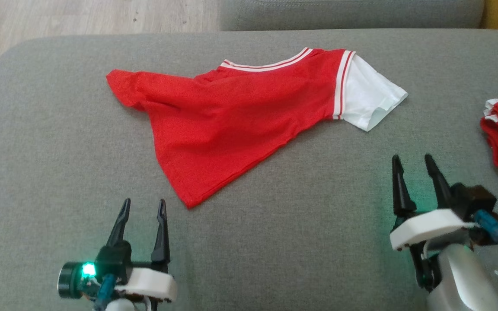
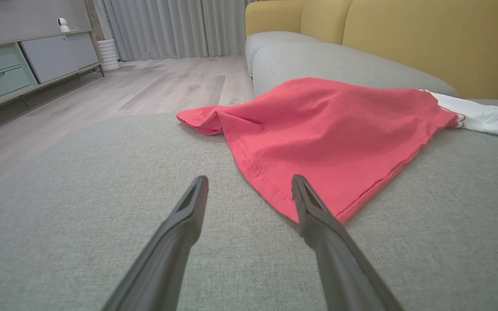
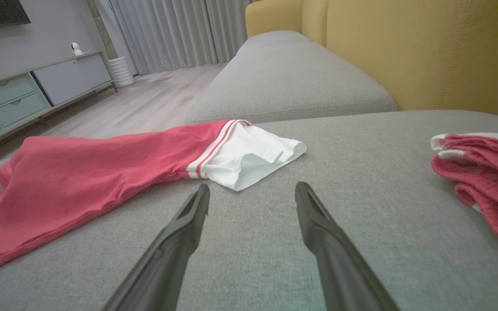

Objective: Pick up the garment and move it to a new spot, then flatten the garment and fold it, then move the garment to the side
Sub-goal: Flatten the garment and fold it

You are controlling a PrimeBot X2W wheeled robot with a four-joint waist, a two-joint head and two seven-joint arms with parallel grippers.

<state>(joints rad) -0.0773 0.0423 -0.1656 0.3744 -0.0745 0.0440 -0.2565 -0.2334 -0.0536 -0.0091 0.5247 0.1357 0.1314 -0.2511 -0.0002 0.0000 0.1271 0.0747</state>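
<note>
A broad grey fabric seat (image 1: 275,259) spreads across the lower frame, with a second grey cushion (image 3: 283,77) butting against it at upper centre. Mustard-yellow backrests (image 3: 426,52) rise at the upper right. Pale wood flooring (image 2: 145,86) runs back to long grey curtains (image 2: 167,26) at top centre. At upper left a low cabinet (image 2: 2,73) with pale green drawers stands against a grey wall (image 3: 46,30). A small white camera (image 2: 62,23) sits on top and a white ribbed cylinder (image 2: 110,54) stands beside it. The light is soft and even.

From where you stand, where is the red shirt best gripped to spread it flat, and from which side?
Likely the near hem corner of the red shirt: it lies as a thin free point towards the left gripper, so come in low from the near side. The right gripper, also open, could take the white sleeve edge.
</note>
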